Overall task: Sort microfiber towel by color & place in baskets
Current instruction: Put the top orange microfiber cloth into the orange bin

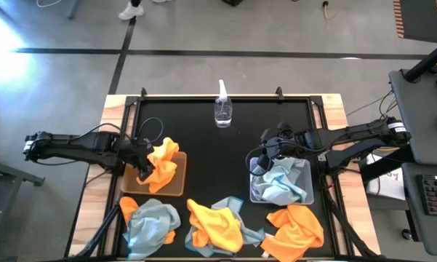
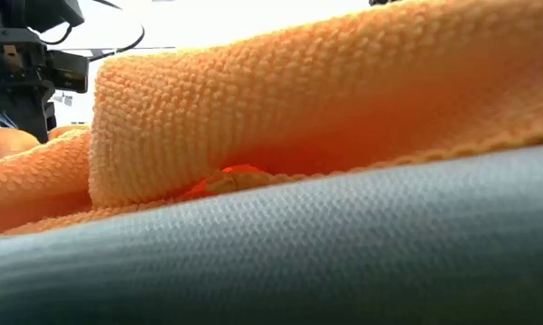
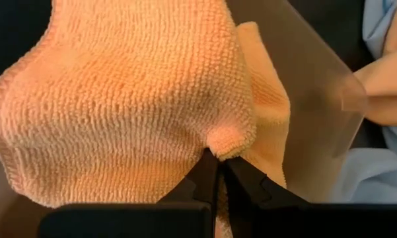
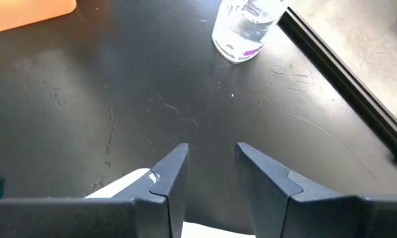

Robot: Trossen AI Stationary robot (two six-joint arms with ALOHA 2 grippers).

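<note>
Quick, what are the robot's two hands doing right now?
Left gripper: shut, pinching an orange towel over the brown basket.
Right gripper: open, holding nothing, by the clear basket.

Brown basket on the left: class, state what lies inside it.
An orange towel fills the brown basket, pinched by the shut left hand. A second orange fold shows behind it; anything beneath is covered.

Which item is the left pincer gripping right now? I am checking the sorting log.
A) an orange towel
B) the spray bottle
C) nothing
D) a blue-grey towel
A: the left wrist view shows the left pincer shut on a fold of the orange towel, and the high view shows it over the brown basket.
</note>
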